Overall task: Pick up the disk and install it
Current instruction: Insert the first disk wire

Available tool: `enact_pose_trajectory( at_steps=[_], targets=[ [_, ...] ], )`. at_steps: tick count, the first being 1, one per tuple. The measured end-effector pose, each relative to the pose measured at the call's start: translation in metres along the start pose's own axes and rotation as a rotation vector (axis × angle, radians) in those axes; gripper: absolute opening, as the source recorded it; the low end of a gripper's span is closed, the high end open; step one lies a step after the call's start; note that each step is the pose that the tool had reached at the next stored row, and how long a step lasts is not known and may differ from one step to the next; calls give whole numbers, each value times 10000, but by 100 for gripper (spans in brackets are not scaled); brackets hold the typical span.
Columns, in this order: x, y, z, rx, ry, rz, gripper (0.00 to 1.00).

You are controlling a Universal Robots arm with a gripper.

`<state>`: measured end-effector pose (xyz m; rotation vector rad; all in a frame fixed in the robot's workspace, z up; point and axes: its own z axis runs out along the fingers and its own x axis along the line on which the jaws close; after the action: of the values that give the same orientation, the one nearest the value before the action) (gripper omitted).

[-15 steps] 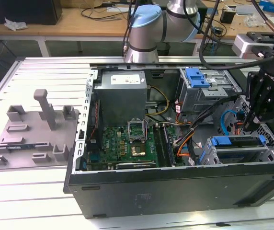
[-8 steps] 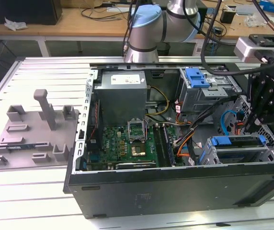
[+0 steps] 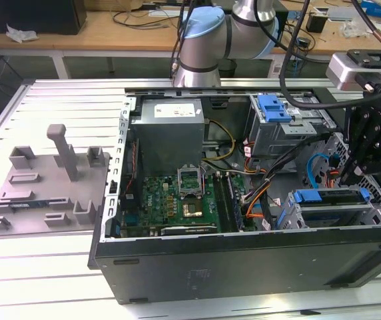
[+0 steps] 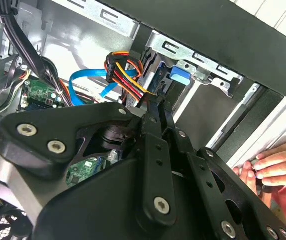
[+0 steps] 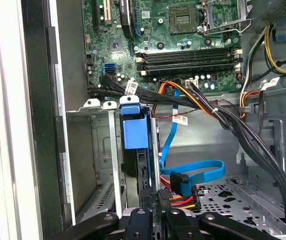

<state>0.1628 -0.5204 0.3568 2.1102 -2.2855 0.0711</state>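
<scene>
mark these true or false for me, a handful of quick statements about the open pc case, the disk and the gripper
1. The computer case lies on its side with the side panel off. True.
2. The disk lies on the grey fixture outside the case. False: it sits in the drive bay inside the case, at the exterior view's right.
3. The gripper is above the drive bay end of the case. True.
4. The grey fixture stands inside the case. False: it rests on the table beside the case, at the exterior view's left.
5. A person's hand rests at the edge of the case in the second wrist view. True.
</scene>
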Motion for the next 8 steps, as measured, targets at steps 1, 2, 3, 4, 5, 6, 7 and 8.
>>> enact_pose_trajectory(
  at_steps=[1,2,3,4,5,6,7,8],
  targets=[
    [0,0,0,0,0,-1,17],
    [0,0,0,0,0,-1,17],
    [0,0,0,0,0,-1,17],
    [0,0,0,0,0,-2,17],
    [9,-1,1,-1,-15,-2,17],
    [19,-2,1,-2,-29,-2,17],
    [29,-2,2,-3,-41,-1,17],
    [47,-4,3,-6,-78,-1,17]
  ],
)
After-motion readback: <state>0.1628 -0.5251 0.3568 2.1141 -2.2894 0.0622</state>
